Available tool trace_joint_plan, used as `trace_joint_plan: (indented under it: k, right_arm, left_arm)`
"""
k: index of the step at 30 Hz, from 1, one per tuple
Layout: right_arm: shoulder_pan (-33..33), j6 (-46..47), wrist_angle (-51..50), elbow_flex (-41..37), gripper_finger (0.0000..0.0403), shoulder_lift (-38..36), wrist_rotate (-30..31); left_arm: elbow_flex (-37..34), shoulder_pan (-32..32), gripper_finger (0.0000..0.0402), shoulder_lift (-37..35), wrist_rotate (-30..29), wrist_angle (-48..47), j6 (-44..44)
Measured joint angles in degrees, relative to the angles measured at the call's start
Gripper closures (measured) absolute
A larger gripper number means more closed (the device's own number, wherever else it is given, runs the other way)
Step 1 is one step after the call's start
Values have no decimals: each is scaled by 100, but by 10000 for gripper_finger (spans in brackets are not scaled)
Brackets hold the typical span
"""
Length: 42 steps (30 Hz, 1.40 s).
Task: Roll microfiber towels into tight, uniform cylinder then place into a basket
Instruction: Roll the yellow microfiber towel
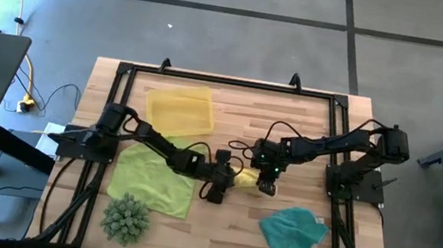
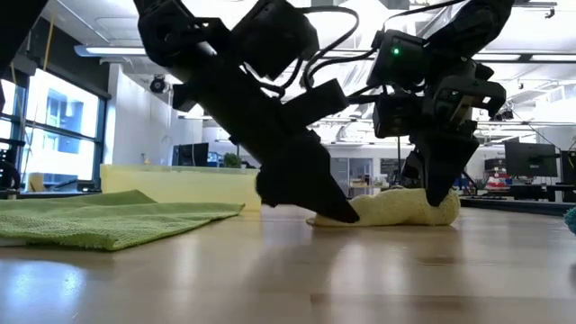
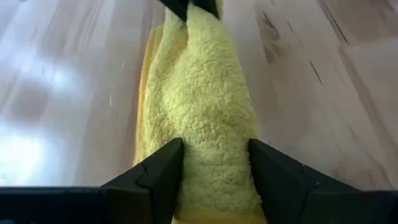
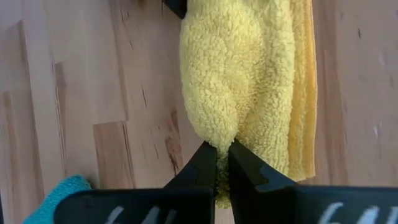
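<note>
The yellow towel (image 1: 246,178) lies rolled into a short thick roll on the table's middle; it also shows in the low view (image 2: 396,209). My left gripper (image 1: 223,187) stands at the roll's left end, its fingers on either side of the roll (image 3: 211,124). My right gripper (image 1: 267,185) stands at the roll's right end, shut on a bit of the towel (image 4: 249,74). The lime green towel (image 1: 153,180) lies spread flat at the near left. The teal towel (image 1: 297,235) lies crumpled at the near right. The basket (image 1: 180,108) stands at the far left. My left gripper holds the roll's left end (image 3: 214,180) between its two fingers (image 3: 165,171), which lie along the roll's two sides. The fingers slant down from the table's left. The roll rests on the table. My right gripper pinches a small bulge of the towel's pile at the roll's right end (image 4: 222,140) between its nearly closed fingertips (image 4: 205,162). The fingers point down at it from above. The roll lies on the table, a flat loose edge (image 4: 305,93) showing along one side.
A spiky green ball (image 1: 126,217) sits at the near left corner, beside the lime towel. A black frame (image 1: 227,81) runs round the table top. Bare wood shows between the roll and the basket and at the far right.
</note>
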Motion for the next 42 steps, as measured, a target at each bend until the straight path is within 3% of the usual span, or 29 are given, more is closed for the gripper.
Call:
trace_joint_plan:
  k: [3, 7, 11, 15, 18, 23, 28, 35, 42]
  right_arm:
    - [0, -65, -28, 0, 383, -1, 156]
    - [-30, -468, -247, 20, 324, -48, 270]
    - [-93, -948, -1029, 343, 269, -185, 271]
    - [-41, -1521, -1360, 578, 247, -466, 276]
    - [275, -2013, -796, 482, 250, -713, 456]
    - [1068, -2731, 258, -125, 261, -905, 1774]
    - [1522, -2290, 842, -705, 263, -898, 2891]
    - [1585, -2131, 1636, -1298, 251, -861, 3125]
    - [1502, -2243, 2203, -1502, 179, -798, 3159]
  left_arm:
    - [8, 26, 245, 27, 164, -45, -787]
    - [16, 126, 275, 25, 589, -205, -1868]
    - [18, 228, 308, 14, 867, -368, -2528]
    - [15, 353, 341, 14, 1169, -370, -3061]
    - [10, 460, 361, 14, 1442, -373, -3384]
    - [9, 554, 379, 14, 1649, -397, -3568]
    - [9, 562, 375, 14, 1710, -392, -3545]
    - [-4, 558, 373, 25, 1838, -271, -3541]
    - [-6, 556, 370, 34, 2138, -250, -3555]
